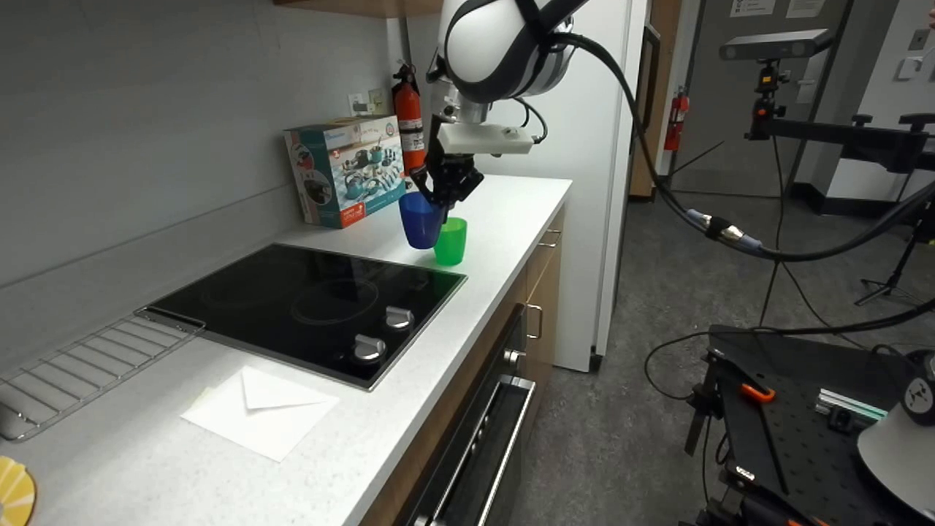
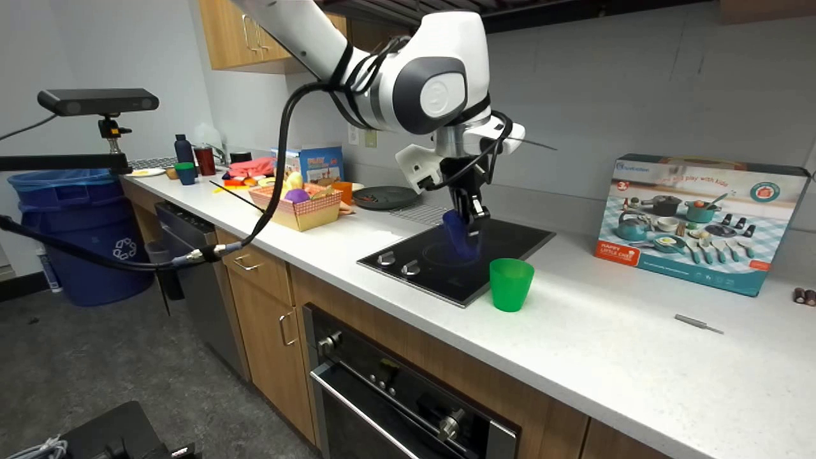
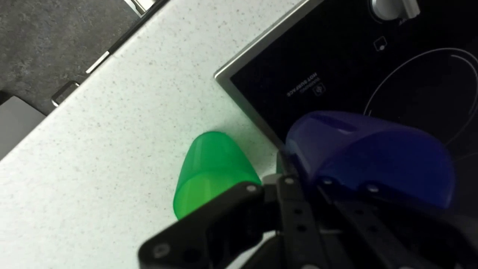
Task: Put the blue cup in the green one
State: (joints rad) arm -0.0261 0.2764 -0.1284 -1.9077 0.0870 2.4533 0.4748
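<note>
Toward the front edge of the worktop (image 2: 605,344) from my gripper (image 3: 308,183), clamped on the tilted blue cup (image 1: 418,223), the green cup (image 2: 510,285) stands upright and lower.

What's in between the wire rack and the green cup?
The black stove top is between the wire rack and the green cup; both exterior views show it.
</note>
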